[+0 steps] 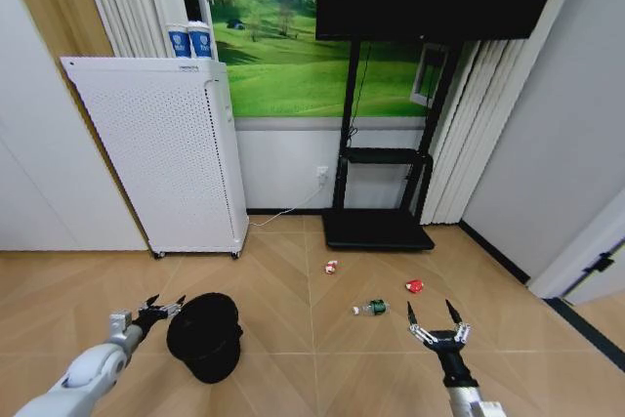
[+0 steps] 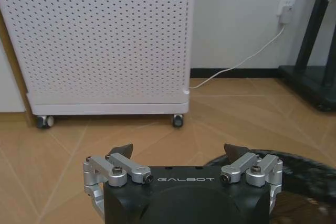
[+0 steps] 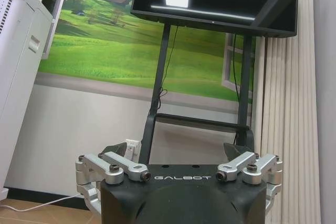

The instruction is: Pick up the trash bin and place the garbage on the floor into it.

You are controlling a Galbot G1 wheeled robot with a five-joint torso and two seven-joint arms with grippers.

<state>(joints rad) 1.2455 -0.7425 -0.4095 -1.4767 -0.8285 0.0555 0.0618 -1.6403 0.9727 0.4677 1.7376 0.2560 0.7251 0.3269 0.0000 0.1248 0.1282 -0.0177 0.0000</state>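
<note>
Beside the trash bin [image 1: 205,336], the spread left tool [image 1: 163,306].

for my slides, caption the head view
Open left gripper beside the trash bin; open right gripper near floor garbage.

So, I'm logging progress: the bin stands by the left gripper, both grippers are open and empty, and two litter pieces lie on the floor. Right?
Not quite: the head view shows three pieces on the floor, not two: the red-and-white wrapper, the small bottle and the red lump. The rest holds: the trash bin stands by the left gripper, and both it and the right gripper are open and empty.
</note>
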